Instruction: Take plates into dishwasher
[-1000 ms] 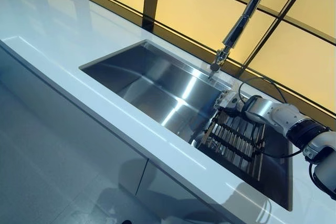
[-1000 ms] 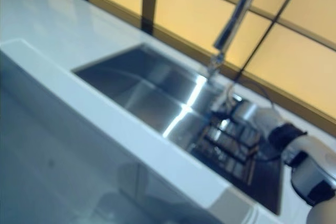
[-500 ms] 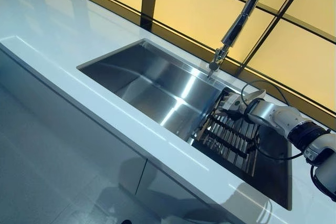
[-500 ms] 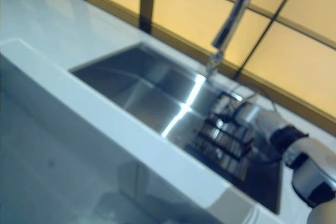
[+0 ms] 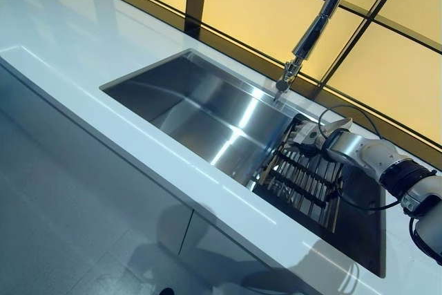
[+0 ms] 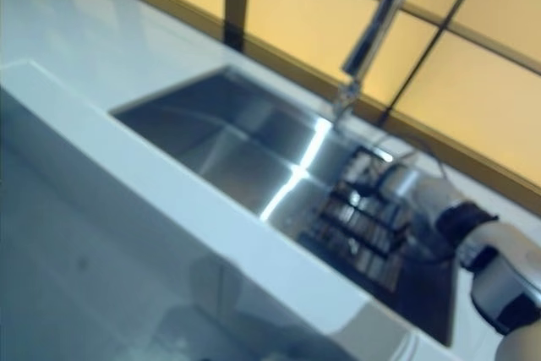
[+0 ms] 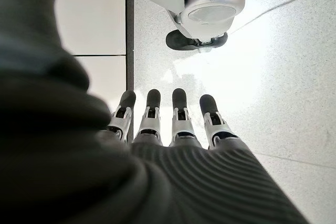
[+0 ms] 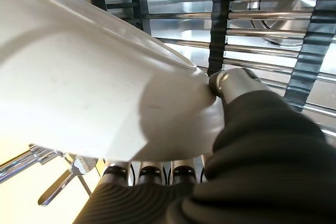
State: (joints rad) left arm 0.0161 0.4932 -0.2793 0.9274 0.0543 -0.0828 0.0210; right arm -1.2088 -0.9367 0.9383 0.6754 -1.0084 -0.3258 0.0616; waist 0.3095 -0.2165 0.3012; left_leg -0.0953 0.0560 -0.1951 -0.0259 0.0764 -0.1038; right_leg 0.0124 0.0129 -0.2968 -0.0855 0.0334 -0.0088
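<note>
Over the rack [image 5: 304, 183], right robot hand [image 8: 231, 85] pinches plate [image 8: 79, 93].

So the right hand [image 8: 231, 124] has a white plate [image 8: 79, 93] pinched, thumb on its rim up top and fingers [image 8: 149, 174] tucked under it. Past it there's a metal rack [image 8: 262, 24] of silvery bars and dark ribbed strips.

Right hand still over rack
Right hand [image 5: 309, 136] with white plate [image 8: 89, 82] is still over the roll-up rack [image 5: 304, 184].
</note>
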